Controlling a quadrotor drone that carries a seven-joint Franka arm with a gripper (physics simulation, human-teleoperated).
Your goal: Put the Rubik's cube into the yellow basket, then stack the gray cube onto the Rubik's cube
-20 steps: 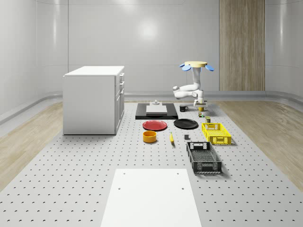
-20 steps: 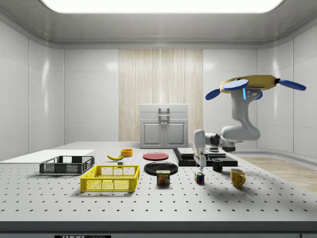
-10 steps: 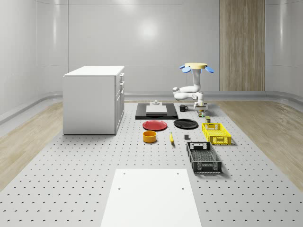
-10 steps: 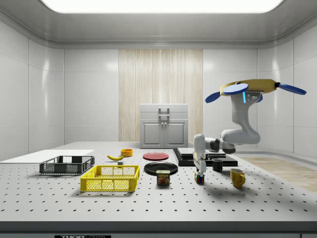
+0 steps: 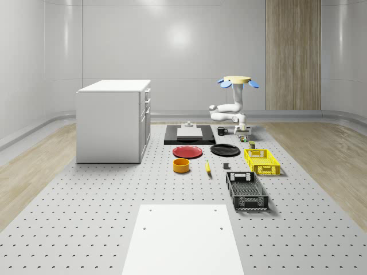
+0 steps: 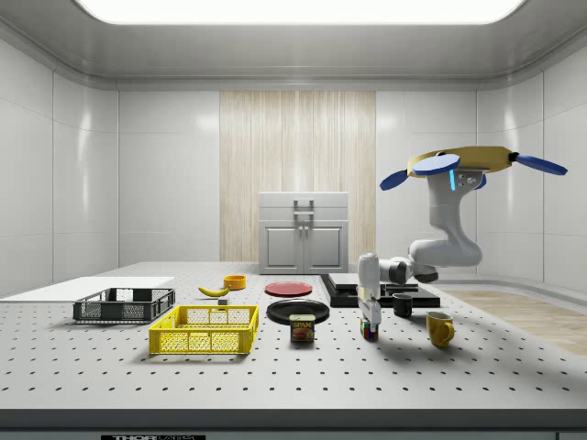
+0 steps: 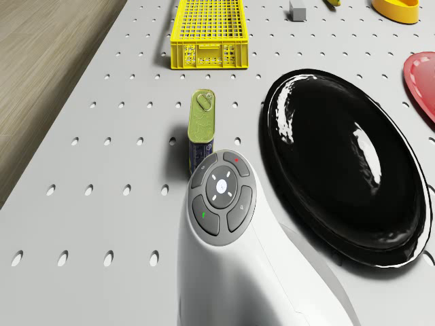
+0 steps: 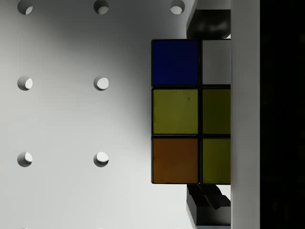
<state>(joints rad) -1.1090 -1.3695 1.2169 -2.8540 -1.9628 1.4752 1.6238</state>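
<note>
One last dip and the white two-finger gripper (image 6: 368, 323) has come down over the multicoloured Rubik's cube (image 6: 369, 331) on the perforated table right of the yellow mesh basket (image 6: 204, 330), drone hovering above, fingers straddling it, whether pinching I cannot tell, so the grasp looks imminent.

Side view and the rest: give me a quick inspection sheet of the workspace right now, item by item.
Surface: white perforated table, flat.
Job's things: Rubik's cube on the table under the gripper, outside the yellow basket; gray cube on the table beyond the basket.
Clutter: tin can, black plate, red plate, yellow mug, black mug, banana, orange bowl, black crate.
Gripper: gripper down at the Rubik's cube; grip cannot be judged.
Drone: drone hovers above the table's far end.
Cables: nothing seen.
Surroundings: white cabinet, wood wall panel.
</note>
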